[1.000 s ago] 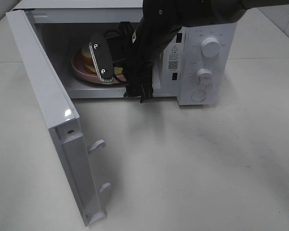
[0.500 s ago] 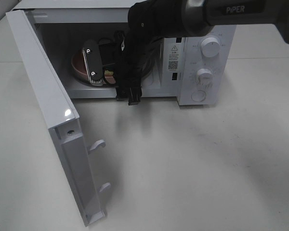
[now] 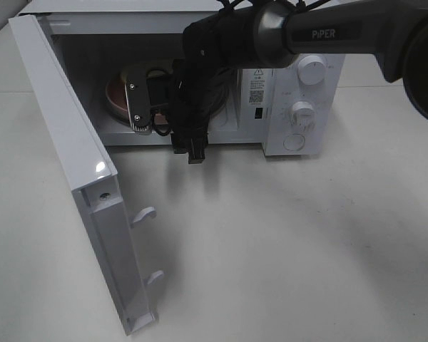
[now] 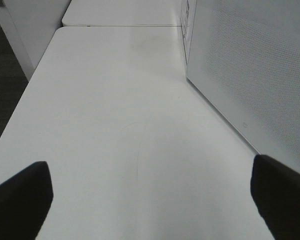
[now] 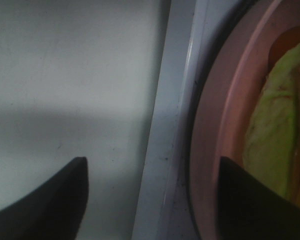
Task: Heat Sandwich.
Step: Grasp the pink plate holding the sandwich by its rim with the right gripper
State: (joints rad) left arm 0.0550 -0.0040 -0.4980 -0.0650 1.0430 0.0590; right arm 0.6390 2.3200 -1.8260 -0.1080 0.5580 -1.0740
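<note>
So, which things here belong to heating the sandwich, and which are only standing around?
Belongs to the job:
- small yellow-green filled sandwich
- round pink plate under it
- white box-shaped microwave with its open white door
- right gripper, inside the microwave

Only standing around:
- left gripper, open over bare table
- white table
</note>
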